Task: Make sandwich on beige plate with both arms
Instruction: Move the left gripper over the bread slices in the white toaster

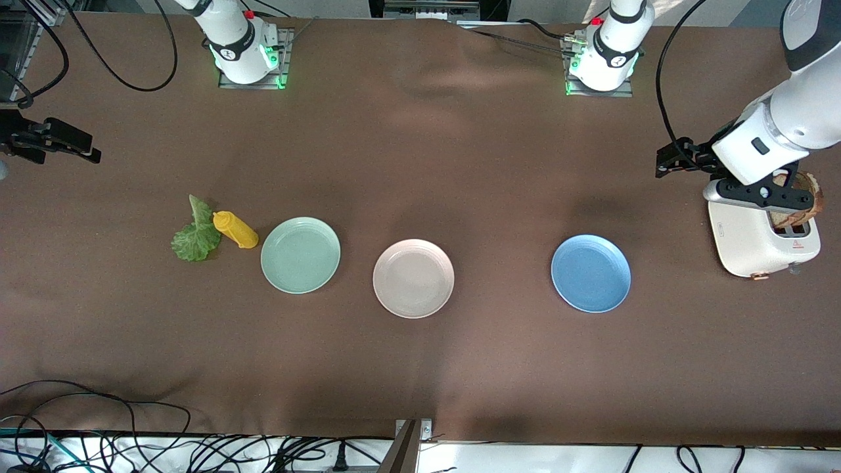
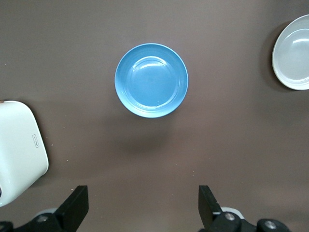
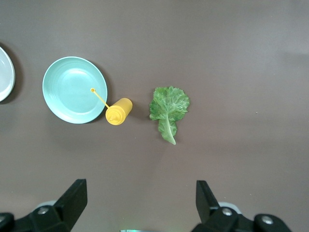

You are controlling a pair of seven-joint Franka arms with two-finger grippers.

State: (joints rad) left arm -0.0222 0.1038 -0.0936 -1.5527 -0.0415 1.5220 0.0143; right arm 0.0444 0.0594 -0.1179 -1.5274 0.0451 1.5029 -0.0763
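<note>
The beige plate (image 1: 413, 278) (image 2: 292, 52) lies bare at the table's middle, between a mint green plate and a blue one. Brown bread slices (image 1: 803, 197) stand in a white toaster (image 1: 755, 243) (image 2: 17, 145) at the left arm's end. A green lettuce leaf (image 1: 195, 235) (image 3: 168, 108) lies flat at the right arm's end. My left gripper (image 1: 665, 164) (image 2: 143, 198) hangs open and empty, high beside the toaster. My right gripper (image 1: 89, 152) (image 3: 140, 191) is open and empty too, high over the table edge at the right arm's end.
A yellow squeeze bottle (image 1: 235, 230) (image 3: 118, 111) stands upright between the lettuce and the mint green plate (image 1: 301, 255) (image 3: 75, 90). The blue plate (image 1: 590, 273) (image 2: 151, 80) sits between the beige plate and the toaster. Cables run along the table's near edge.
</note>
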